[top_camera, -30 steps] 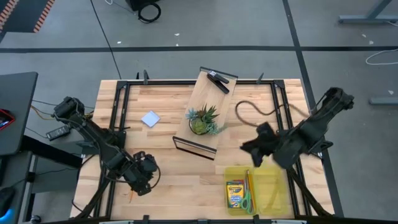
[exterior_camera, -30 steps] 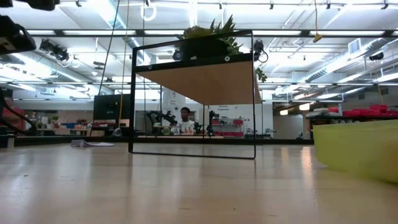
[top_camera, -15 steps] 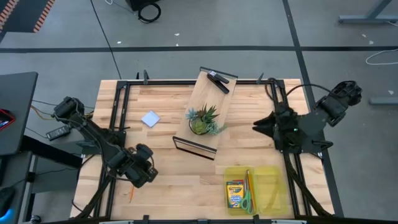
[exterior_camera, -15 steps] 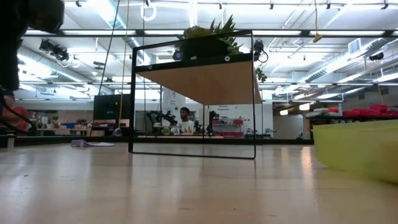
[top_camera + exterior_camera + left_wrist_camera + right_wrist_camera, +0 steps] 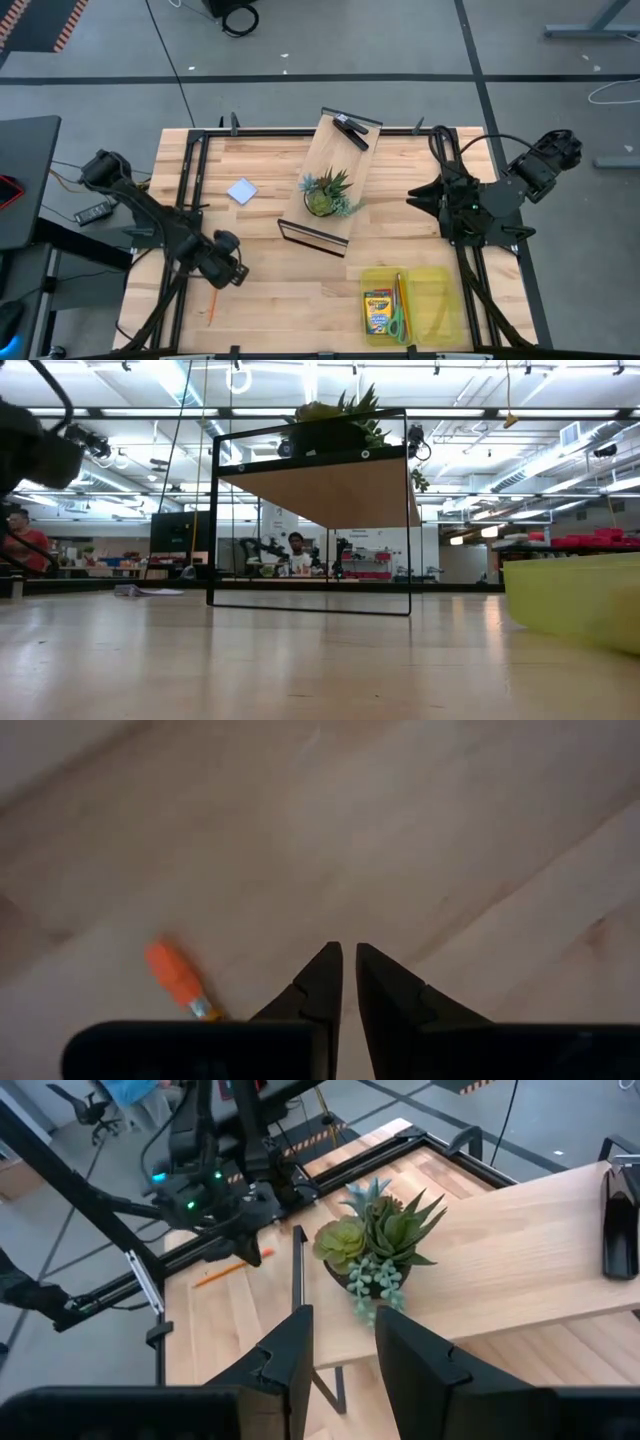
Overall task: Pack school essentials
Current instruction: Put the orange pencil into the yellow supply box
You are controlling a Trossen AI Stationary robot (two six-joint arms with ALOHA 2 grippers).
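Right, the step in hand looks to me like fetching the last loose pencil (image 5: 211, 304), which lies on the bare wood at the near left of the table (image 5: 270, 290), just beside my left gripper (image 5: 238, 276) and not in it. In the left wrist view the fingers (image 5: 322, 982) stand almost together with only a thin slit between them, nothing caught there, and the pencil's orange eraser end (image 5: 172, 973) sits off to one side of the tips. To do this well I would judge I need to spread the jaws again, shift sideways until the shaft runs between the two tips, turn the wrist so the fingers cross the pencil rather than lie along it, and come down until the pads nearly brush the wood before closing; a thin round pencil will roll away from a lopsided pinch.

The yellow bin (image 5: 445, 310) at the near right already holds the crayon box (image 5: 377, 313), the scissors (image 5: 398, 322) and an orange pencil. The pale pad (image 5: 242, 190) still lies out on the left, beside the shelf (image 5: 340, 150) bearing the plant (image 5: 328, 192).

The left arm reaches in from the table's left edge, bent low, wrist pointing down at the wood. The right gripper (image 5: 415, 199) waits over the right side, raised, fingers (image 5: 290, 1350) partly apart and empty
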